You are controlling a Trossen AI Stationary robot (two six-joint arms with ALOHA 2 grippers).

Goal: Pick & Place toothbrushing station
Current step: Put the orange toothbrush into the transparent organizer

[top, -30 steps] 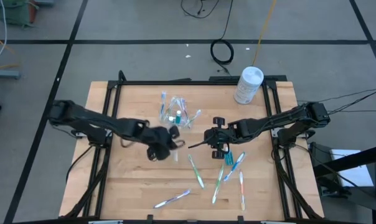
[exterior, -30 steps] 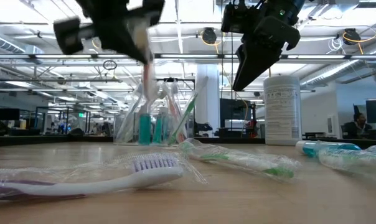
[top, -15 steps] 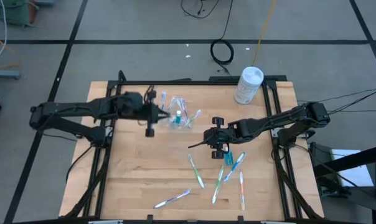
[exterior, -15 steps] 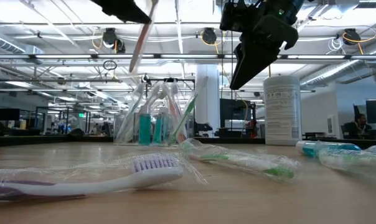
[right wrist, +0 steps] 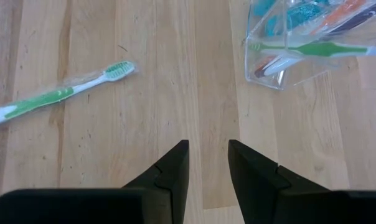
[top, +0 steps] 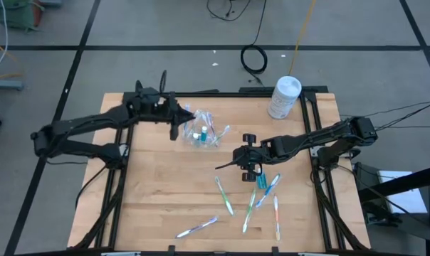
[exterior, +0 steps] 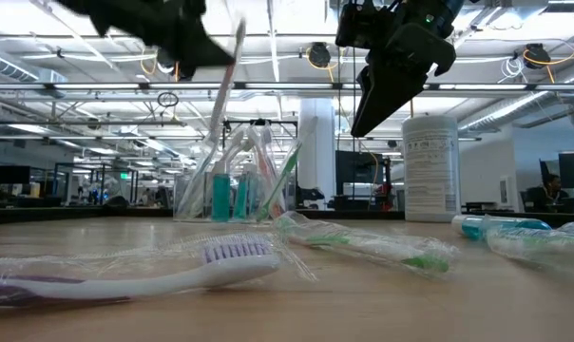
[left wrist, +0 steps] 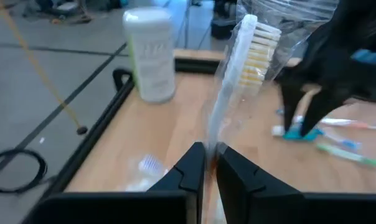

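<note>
Left hand (left wrist: 208, 163) is pinching a wrapped toothbrush (left wrist: 235, 74) right beside the clear cup (top: 203, 130) at the table's far side; it's needing a steep, centered drop. Right hand (right wrist: 208, 163) is hovering released mid-table.

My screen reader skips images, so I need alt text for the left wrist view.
The left gripper pinches a wrapped toothbrush, bristles up, over the wooden table. Behind it stand a white canister and the right arm, with more toothbrushes lying on the table.
</note>
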